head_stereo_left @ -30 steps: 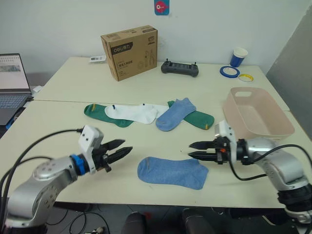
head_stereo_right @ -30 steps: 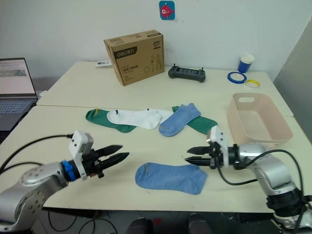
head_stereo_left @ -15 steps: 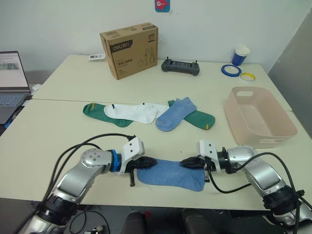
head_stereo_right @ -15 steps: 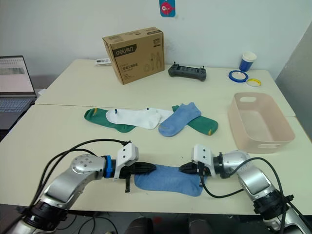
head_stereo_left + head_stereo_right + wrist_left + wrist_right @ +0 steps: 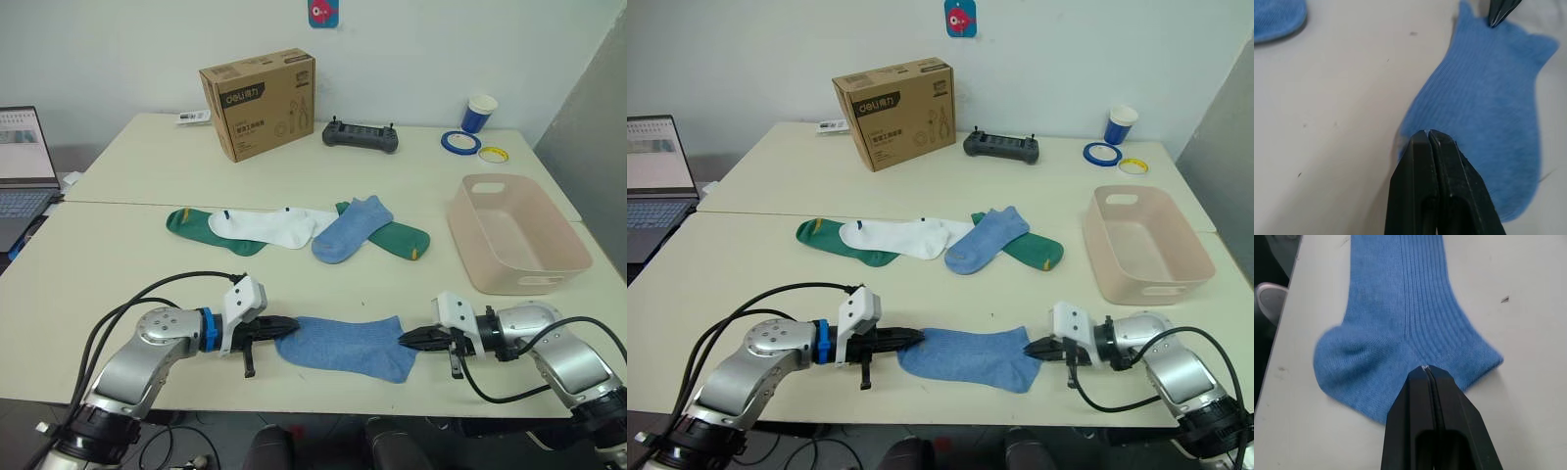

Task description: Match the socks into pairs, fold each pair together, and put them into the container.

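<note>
A light blue sock (image 5: 343,345) lies flat near the table's front edge. My left gripper (image 5: 292,330) is shut on its left end, with the black fingers (image 5: 1420,161) pinched together at the sock's edge. At the other end, the right gripper (image 5: 404,340) is shut on the cuff (image 5: 1469,357). Farther back lie a second light blue sock (image 5: 350,230), two white socks (image 5: 265,226) and two dark green socks (image 5: 191,223) (image 5: 402,238), overlapping in a row. The pink-beige container (image 5: 472,257) stands at the right with nothing in it.
A brown cardboard box (image 5: 258,103), a black controller (image 5: 361,136), a blue cup (image 5: 479,113) and two tape rolls (image 5: 459,143) sit at the back of the table. A laptop (image 5: 24,162) is at the far left. A seam runs across the table behind the row of socks.
A second ago both grippers hung open on either side of the near sock. They came down onto it, closed, and have drawn apart to its two ends.
</note>
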Available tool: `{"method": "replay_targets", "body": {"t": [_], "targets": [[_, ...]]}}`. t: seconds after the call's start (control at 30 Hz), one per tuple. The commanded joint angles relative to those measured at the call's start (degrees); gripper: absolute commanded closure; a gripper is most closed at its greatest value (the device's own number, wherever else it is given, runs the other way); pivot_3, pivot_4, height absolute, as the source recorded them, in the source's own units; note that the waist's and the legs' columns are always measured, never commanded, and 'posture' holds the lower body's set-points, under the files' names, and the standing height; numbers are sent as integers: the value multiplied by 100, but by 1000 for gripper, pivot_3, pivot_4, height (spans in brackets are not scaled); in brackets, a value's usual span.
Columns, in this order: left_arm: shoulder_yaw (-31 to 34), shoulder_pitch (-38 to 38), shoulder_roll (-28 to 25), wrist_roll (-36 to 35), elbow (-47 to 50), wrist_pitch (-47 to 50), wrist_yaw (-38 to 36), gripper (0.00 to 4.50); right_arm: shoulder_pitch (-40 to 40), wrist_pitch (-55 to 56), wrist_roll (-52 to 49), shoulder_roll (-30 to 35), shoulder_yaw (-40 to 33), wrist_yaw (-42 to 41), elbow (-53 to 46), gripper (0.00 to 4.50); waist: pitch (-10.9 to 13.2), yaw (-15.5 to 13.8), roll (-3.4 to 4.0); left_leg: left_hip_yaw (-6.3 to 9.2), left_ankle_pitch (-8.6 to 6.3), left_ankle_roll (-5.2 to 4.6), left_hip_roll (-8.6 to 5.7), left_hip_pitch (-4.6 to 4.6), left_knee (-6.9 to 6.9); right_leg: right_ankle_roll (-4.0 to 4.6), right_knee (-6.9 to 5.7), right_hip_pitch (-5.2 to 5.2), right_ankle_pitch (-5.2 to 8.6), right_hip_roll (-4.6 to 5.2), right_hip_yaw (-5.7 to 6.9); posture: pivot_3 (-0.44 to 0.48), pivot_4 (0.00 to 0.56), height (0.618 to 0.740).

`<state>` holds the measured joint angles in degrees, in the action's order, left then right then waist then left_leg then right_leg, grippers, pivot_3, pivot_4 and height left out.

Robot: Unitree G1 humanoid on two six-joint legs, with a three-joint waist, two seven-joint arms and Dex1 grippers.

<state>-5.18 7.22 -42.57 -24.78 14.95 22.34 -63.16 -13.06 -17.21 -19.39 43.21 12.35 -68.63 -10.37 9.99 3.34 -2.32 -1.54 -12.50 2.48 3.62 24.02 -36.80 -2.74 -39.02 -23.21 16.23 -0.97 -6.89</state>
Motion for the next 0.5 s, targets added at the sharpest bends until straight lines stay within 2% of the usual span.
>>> {"method": "replay_targets", "body": {"t": [0.03,0.27,0.5], "targets": [[-15,-254,-102,-56,294,87,-74,4479,-78,-323,-256,-217,81,38,-480,4500,-1,7,2,1,0,0,1,-5,5,-2,-1,1,-1,-2,0,0,150,740],[-328,-379,-100,746,-130,-148,275,4479,315,89,510,-119,564,91,-363,4500,-1,-41,1,-2,0,0,-6,-2,2,18,2,-1,12,3,-1,0,150,740],[-130,-689,-296,669,-142,101,295,4479,739,547,819,506,361,17,-398,4500,-9,-20,2,-9,0,0,-3,-23,-2,19,3,1,11,5,-4,0,150,740]]}}
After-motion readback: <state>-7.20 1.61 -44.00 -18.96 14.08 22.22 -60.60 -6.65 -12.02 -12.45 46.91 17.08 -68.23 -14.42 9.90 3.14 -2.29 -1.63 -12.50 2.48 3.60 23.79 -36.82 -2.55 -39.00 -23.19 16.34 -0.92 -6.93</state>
